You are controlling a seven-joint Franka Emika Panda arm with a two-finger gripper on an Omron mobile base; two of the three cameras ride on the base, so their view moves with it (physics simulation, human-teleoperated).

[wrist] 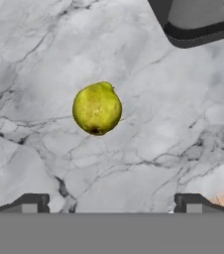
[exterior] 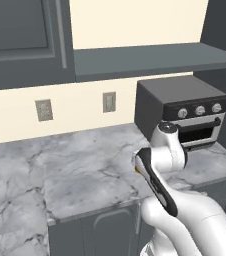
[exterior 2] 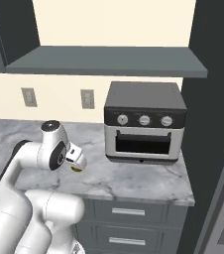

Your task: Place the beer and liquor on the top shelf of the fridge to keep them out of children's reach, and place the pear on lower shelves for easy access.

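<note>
A small yellow-green pear [wrist: 96,109] lies on the grey marble counter [wrist: 148,144], in the hand view straight ahead of my gripper [wrist: 111,203]. The two finger tips [wrist: 30,203] stand wide apart and open, with nothing between them, short of the fruit. From the right base view, my hand points down at the counter left of the toaster oven, and a sliver of the pear [exterior 2: 76,169] peeks out beneath it. The beer, the liquor and the fridge's top shelf are out of view.
A dark toaster oven [exterior 2: 144,124] stands on the counter [exterior 2: 134,181] at the right, close to the pear; its corner [wrist: 198,22] shows in the hand view. A grey wall shelf [exterior 2: 109,62] hangs above. Drawers [exterior 2: 129,212] sit below, and a tall dark panel [exterior 2: 215,99] rises at the right.
</note>
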